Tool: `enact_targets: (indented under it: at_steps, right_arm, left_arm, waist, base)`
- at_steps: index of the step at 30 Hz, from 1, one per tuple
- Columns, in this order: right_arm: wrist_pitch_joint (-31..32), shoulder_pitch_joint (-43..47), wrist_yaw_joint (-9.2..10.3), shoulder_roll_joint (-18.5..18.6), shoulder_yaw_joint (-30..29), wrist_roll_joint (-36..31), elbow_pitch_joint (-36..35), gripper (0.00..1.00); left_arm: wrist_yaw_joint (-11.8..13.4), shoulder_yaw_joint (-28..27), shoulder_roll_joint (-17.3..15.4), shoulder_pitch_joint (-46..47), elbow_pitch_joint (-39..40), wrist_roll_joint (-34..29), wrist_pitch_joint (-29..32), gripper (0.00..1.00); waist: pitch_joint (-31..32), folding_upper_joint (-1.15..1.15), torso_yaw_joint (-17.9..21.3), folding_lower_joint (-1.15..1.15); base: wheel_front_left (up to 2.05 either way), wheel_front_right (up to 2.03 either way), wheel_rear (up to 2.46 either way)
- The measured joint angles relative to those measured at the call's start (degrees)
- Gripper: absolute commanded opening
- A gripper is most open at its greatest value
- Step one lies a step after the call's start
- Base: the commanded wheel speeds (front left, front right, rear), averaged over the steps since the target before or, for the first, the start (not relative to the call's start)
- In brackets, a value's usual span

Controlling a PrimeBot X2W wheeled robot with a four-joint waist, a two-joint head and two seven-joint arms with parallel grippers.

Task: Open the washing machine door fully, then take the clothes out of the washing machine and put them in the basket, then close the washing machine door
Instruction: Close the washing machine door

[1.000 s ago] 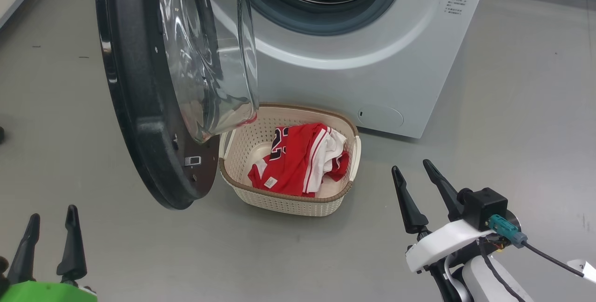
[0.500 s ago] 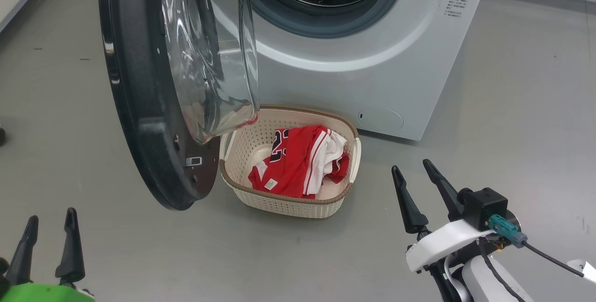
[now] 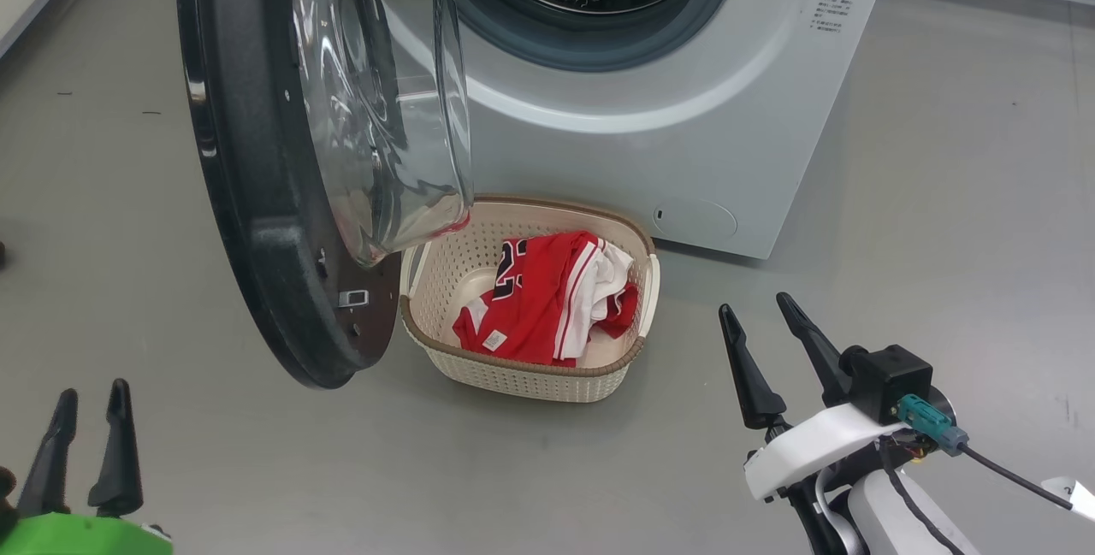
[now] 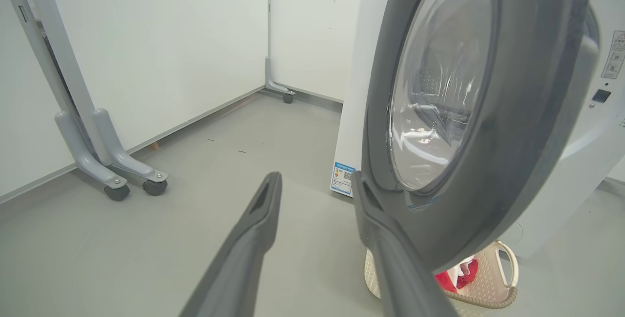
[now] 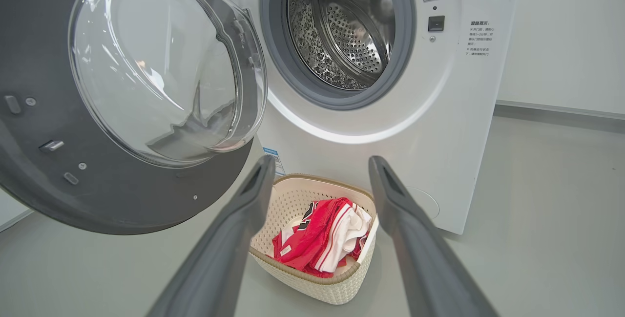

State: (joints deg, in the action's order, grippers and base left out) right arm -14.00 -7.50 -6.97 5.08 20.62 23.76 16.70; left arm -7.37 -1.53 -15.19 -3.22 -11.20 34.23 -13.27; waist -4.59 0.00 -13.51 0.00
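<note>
- The left gripper (image 3: 94, 388) hung low above the floor (image 3: 428, 469), fingers pointing forward, spread apart and holding nothing
- The washing machine door (image 3: 257, 264) stood swung open ahead and to that gripper's right, its dark rim near the right fingertip
- The right gripper (image 3: 756, 303) sat raised on its pale forearm, fingers wide and empty, aimed towards the washing machine (image 3: 684, 136)
- The basket (image 3: 513, 371) lay ahead and left of it, on the floor against the machine, with the clothes (image 3: 547, 298) heaped inside
</note>
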Motion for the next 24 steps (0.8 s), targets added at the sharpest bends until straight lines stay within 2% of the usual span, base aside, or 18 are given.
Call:
enact_targets:
  at_steps: [6, 11, 14, 17, 24]
  right_arm:
    - [0.0, 0.1, 0.0, 0.0, -0.1, 0.0, 0.0, 1.0]
    - [0.0, 0.1, 0.0, 0.0, -0.1, 0.0, 0.1, 1.0]
    - [0.0, 0.1, 0.0, 0.0, 0.0, 0.0, 0.1, 1.0]
    - [0.0, 0.2, 0.0, 0.0, 0.0, 0.0, 0.3, 1.0]
    - [0.0, 1.2, -0.01, -0.1, 0.5, 0.0, 0.7, 1.0]
  left_arm:
    - [0.0, 0.8, 0.0, 1.8, 0.6, 2.6, 0.0, 0.0]
    - [0.0, 0.4, -1.8, 3.7, 1.1, 3.2, 0.0, 0.0]
    - [0.0, -0.2, -1.9, 4.3, 1.0, 6.0, 0.7, 0.0]
    - [0.0, -2.1, 0.6, 5.7, 1.0, 14.3, 3.0, 0.0]
    - [0.0, -8.1, 9.8, 8.7, -0.8, 40.1, 14.4, 0.0]
  waist:
    - [0.2, 0.0, 0.0, 0.0]
    - [0.4, 0.0, -0.2, 0.0]
    - [0.7, 0.0, -0.2, 0.0]
    - [1.1, 0.0, -0.3, 0.0]
    - [2.4, 0.0, -0.4, 0.0]
  base:
    - [0.0, 0.0, 0.0]
    - [0.0, 0.0, 0.0]
    - [0.0, 0.0, 0.0]
    - [0.0, 0.0, 0.0]
    - [0.0, 0.0, 0.0]
